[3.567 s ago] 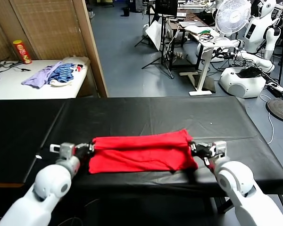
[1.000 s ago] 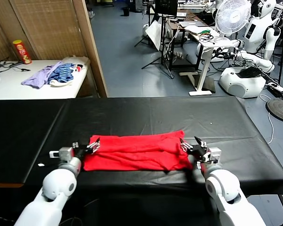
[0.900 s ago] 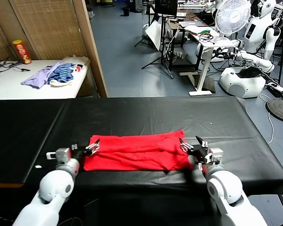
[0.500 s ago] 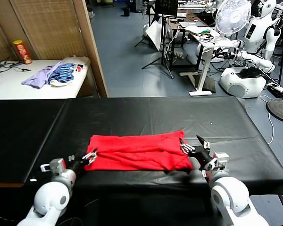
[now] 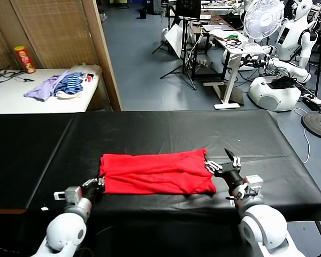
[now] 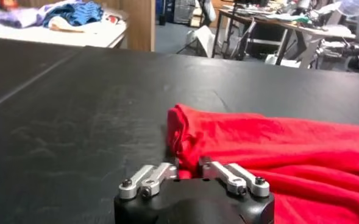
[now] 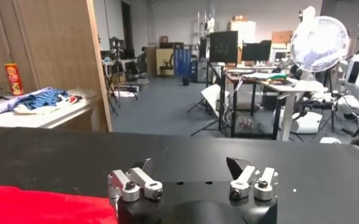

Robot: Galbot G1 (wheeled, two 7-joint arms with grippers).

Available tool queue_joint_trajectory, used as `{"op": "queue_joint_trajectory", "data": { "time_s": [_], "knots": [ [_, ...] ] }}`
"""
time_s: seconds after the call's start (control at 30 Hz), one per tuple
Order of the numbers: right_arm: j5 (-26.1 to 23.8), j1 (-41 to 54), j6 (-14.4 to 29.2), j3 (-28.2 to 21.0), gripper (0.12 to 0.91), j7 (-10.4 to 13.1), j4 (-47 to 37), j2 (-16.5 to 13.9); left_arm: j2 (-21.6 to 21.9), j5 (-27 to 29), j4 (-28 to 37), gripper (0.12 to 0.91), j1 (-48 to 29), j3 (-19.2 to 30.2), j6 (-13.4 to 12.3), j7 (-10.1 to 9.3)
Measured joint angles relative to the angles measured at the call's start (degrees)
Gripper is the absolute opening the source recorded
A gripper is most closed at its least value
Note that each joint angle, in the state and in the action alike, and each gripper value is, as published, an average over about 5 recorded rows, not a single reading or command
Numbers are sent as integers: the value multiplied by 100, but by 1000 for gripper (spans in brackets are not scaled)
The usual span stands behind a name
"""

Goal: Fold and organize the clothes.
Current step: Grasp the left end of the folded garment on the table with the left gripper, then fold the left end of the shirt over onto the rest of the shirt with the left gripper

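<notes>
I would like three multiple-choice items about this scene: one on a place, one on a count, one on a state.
1. Where does the bright red thin-fabric T-shirt lie?
A. on the black table
B. on the floor
C. on the white side table

2. How many white standing fans are seen?
A. none
B. one
C. three

3. How is the right gripper?
A. shut on the shirt
B. shut, holding nothing
C. open, beside the shirt's edge

Key: 1 A, the shirt rests folded on the black cover. 2 B, a single fan stands at the back right. 3 C, the right wrist view shows its fingers spread with nothing between them.
</notes>
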Motion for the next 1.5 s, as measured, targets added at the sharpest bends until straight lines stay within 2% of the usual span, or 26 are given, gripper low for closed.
{"op": "queue_joint_trajectory", "data": {
  "time_s": [0.17,0.3,0.43,0.57,0.73,0.93,1.03,1.27,1.5],
  "knots": [
    [18,-160,-77,225,798,67,244,99,302,687,94,157,-7,-164,-88,245],
    [27,-305,-101,396,798,83,424,131,869,1213,255,157,2,-477,-240,365],
    [12,-399,-104,457,798,89,524,189,1502,1570,419,157,55,-766,-304,347],
    [-78,-472,-106,454,798,98,570,293,1745,1701,292,157,150,-792,-132,223],
    [-237,-589,-100,479,798,97,597,421,1430,1185,-283,157,183,-425,103,63],
    [-366,-705,-96,504,798,96,625,569,728,8,-919,157,-67,311,442,-393],
    [-401,-729,-95,521,798,97,619,621,392,-356,-996,157,-248,616,470,-474],
    [-463,-700,-98,490,798,97,546,708,-266,-537,-938,157,-574,1093,452,-545],
    [-478,-577,-100,414,798,99,377,724,-760,-510,-836,157,-713,1318,457,-612]
  ]
}}
